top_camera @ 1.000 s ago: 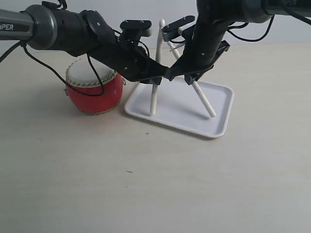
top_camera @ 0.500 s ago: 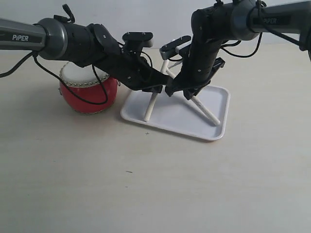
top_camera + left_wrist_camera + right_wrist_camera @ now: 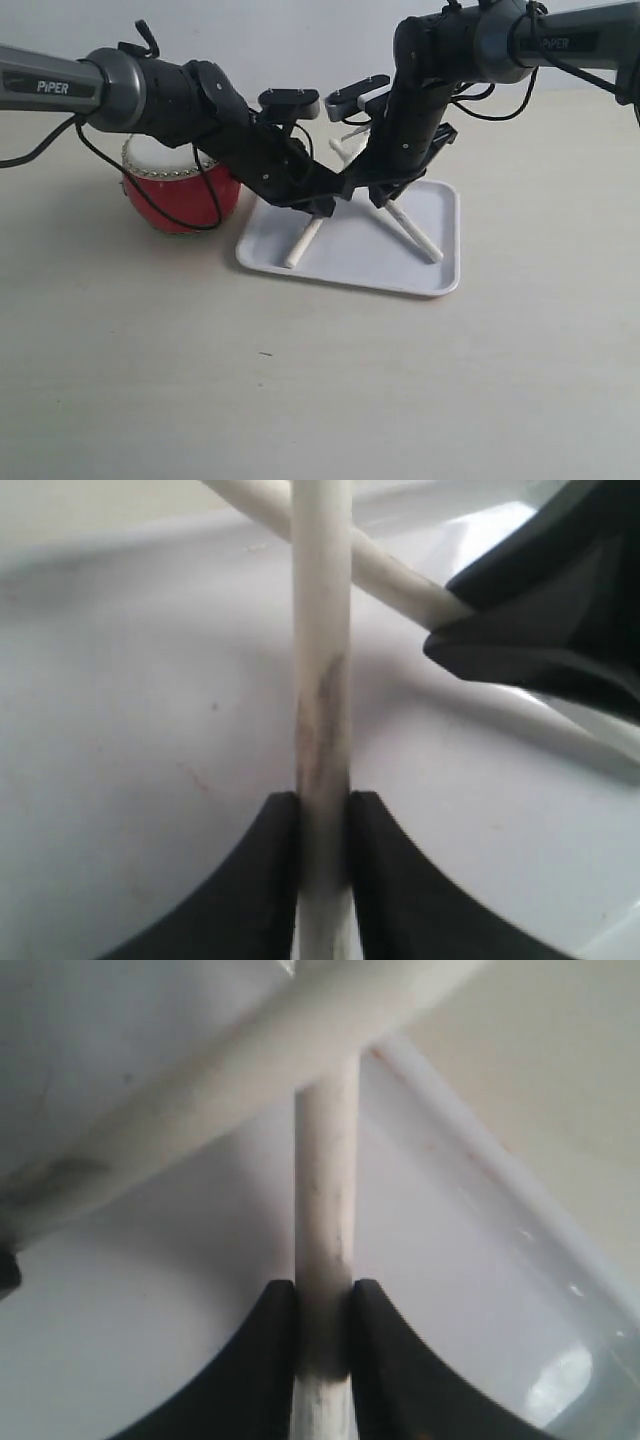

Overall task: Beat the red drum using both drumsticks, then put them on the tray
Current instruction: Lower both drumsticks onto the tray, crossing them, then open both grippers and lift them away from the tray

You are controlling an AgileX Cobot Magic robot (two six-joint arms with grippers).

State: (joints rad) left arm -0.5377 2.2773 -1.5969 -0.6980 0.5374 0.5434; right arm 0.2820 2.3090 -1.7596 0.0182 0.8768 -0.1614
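Note:
The red drum (image 3: 175, 200) stands left of the white tray (image 3: 350, 262), partly hidden behind my left arm. My left gripper (image 3: 318, 207) is shut on one drumstick (image 3: 302, 243), which slants down with its lower end on the tray's left part. My right gripper (image 3: 387, 196) is shut on the other drumstick (image 3: 416, 232), whose lower end touches the tray's right part. The two sticks cross above the tray. In the left wrist view the jaws (image 3: 323, 810) clamp the stick (image 3: 322, 680). The right wrist view shows the same grip (image 3: 325, 1295) on its stick (image 3: 325, 1180).
Both arms meet low over the tray's middle, their grippers close together. The right gripper's black body (image 3: 550, 610) shows next to the left stick. A pale tabletop (image 3: 320, 400) surrounds the drum and the tray, and black cables hang from both arms.
Both arms have come lower over the tray. The left stick has gone from nearly upright to a flat slant, and both sticks lie lower across the tray.

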